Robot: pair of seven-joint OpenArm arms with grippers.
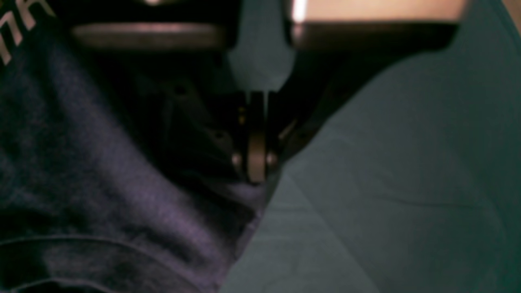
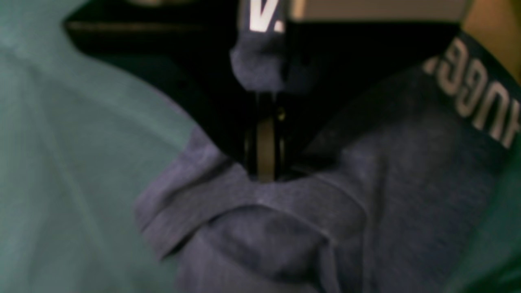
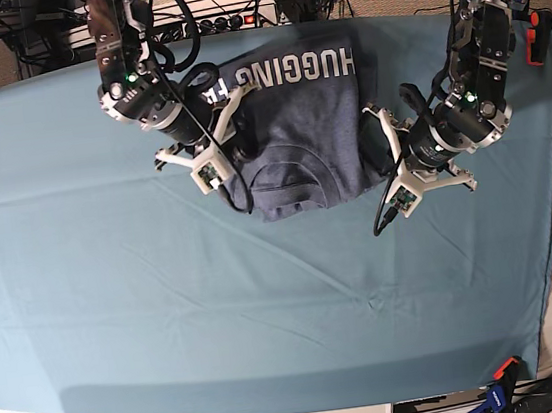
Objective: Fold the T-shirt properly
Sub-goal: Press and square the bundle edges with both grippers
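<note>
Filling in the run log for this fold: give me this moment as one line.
T-shirt: partly folded on teal cloth | left gripper: shut at shirt's edge | right gripper: shut on T-shirt | lettering: visible

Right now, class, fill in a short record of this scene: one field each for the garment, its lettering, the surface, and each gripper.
garment: blue-grey T-shirt, partly folded, bunched at both side edges
lettering: white capitals along the far edge, upside down in the base view
surface: teal cloth covering the table
left gripper: shut, at the shirt's edge where it meets the cloth; whether it pinches fabric cannot be told
right gripper: shut, pressed into a fold of the shirt
</note>
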